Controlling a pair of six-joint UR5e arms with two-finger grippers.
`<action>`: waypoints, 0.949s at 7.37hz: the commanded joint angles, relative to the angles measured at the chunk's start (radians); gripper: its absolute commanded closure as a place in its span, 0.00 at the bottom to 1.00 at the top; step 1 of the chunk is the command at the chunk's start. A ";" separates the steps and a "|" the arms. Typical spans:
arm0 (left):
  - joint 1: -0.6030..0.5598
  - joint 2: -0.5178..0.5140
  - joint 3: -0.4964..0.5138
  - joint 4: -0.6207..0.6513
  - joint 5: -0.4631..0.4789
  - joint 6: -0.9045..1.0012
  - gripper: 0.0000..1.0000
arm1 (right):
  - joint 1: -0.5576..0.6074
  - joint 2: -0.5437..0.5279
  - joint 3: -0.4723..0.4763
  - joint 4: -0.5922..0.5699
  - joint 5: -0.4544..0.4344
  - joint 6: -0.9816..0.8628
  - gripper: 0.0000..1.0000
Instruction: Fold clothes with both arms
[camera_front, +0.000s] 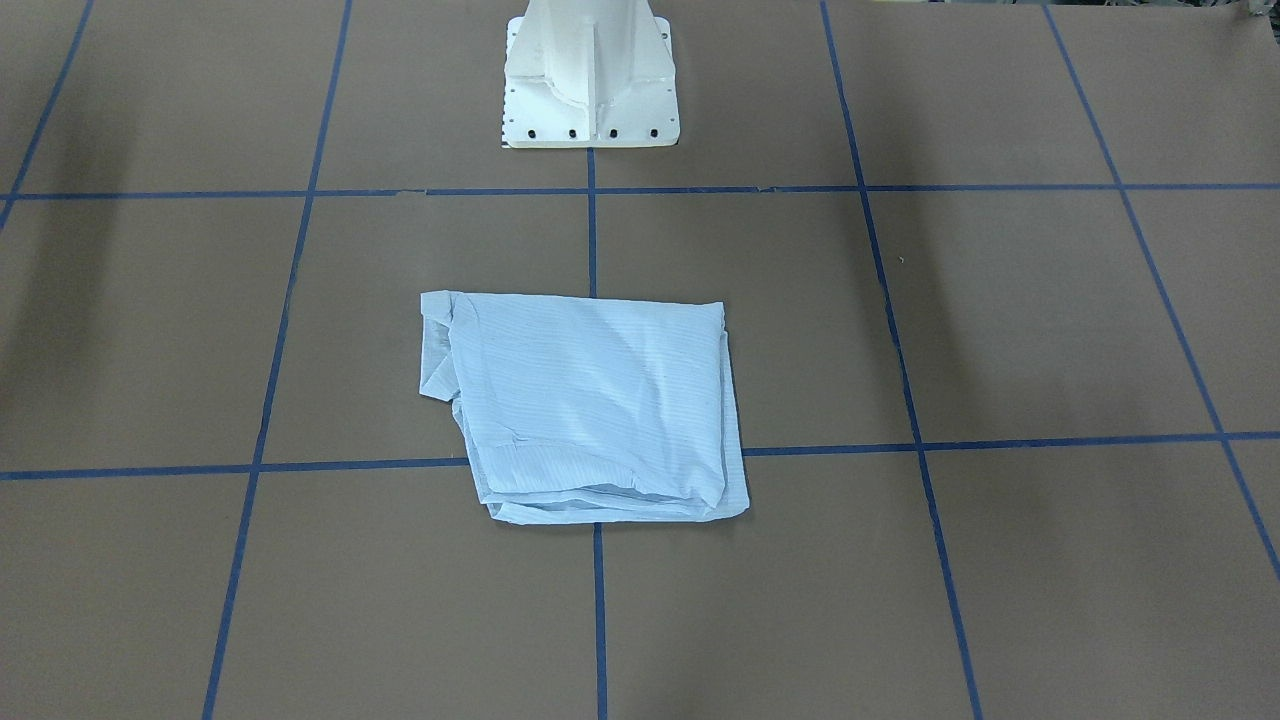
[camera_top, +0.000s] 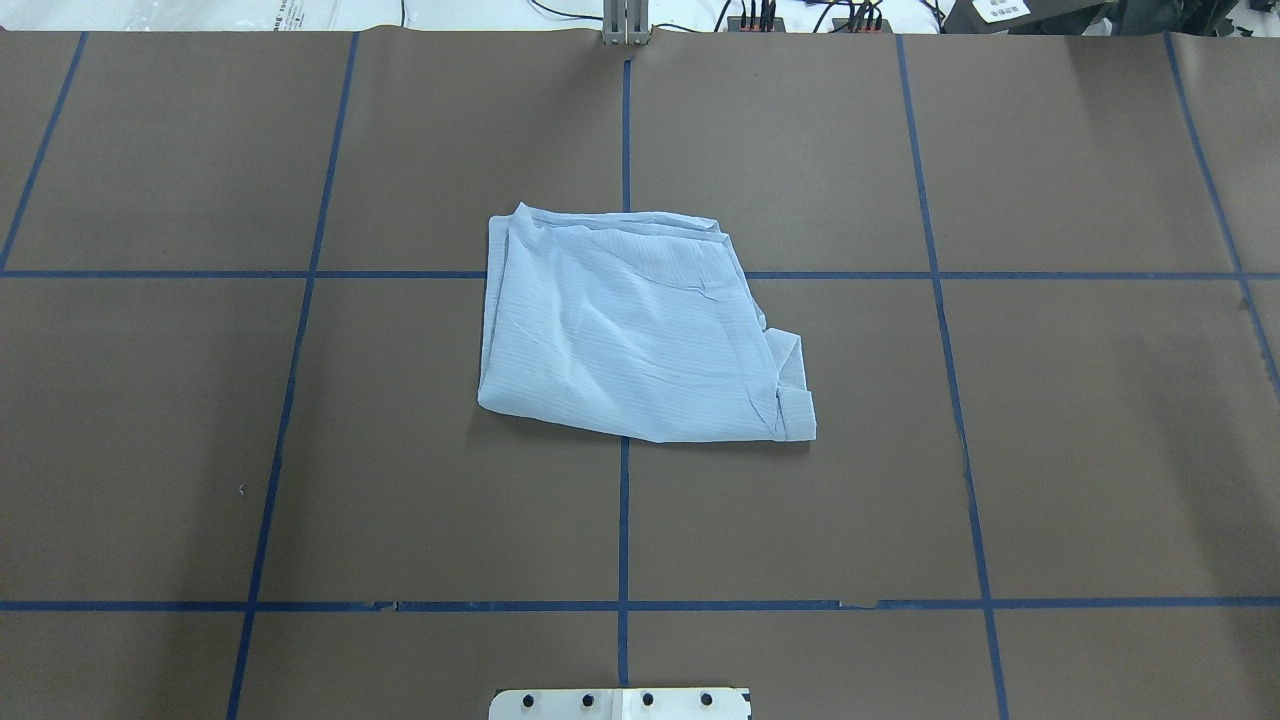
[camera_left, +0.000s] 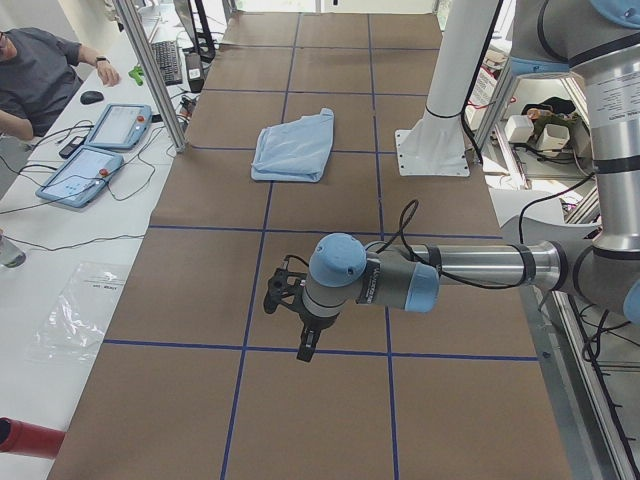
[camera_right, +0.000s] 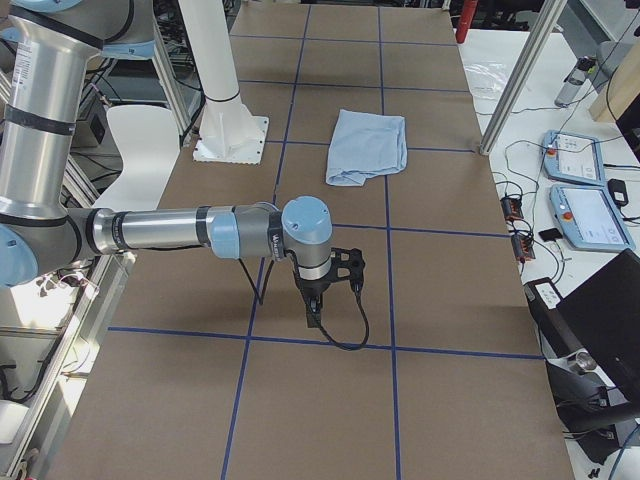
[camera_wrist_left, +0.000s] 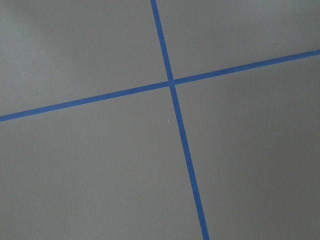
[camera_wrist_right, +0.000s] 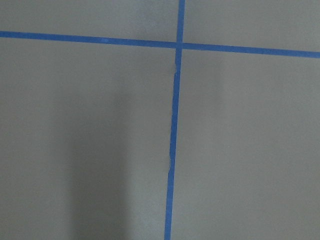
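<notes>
The clothes are one light blue striped shirt (camera_front: 590, 400), folded into a rough rectangle and lying flat at the middle of the brown table (camera_top: 1080, 420). It also shows in both side views, shirt (camera_left: 295, 145) and shirt (camera_right: 368, 145). My left gripper (camera_left: 308, 345) hangs over bare table far from the shirt, at the left end. Likewise far off, my right gripper (camera_right: 313, 318) hangs over the right end. Both show only in side views, so I cannot tell whether they are open or shut. The wrist views show only table and blue tape lines.
The white pedestal (camera_front: 590, 90) stands at the robot's side of the table, behind the shirt. A person (camera_left: 40, 75) sits at a side desk with two pendants (camera_left: 95, 150) and a plastic bag (camera_left: 80, 310). Aluminium posts (camera_left: 150, 70) stand along that edge.
</notes>
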 joint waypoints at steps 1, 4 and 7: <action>-0.003 -0.002 -0.012 0.001 -0.005 -0.004 0.00 | -0.002 0.001 -0.003 0.005 0.000 0.000 0.00; 0.003 -0.009 -0.006 0.010 0.007 0.001 0.00 | -0.002 -0.001 -0.006 0.005 0.003 -0.005 0.00; 0.057 -0.009 0.019 0.016 0.033 0.002 0.00 | -0.002 0.001 -0.006 0.005 0.003 -0.005 0.00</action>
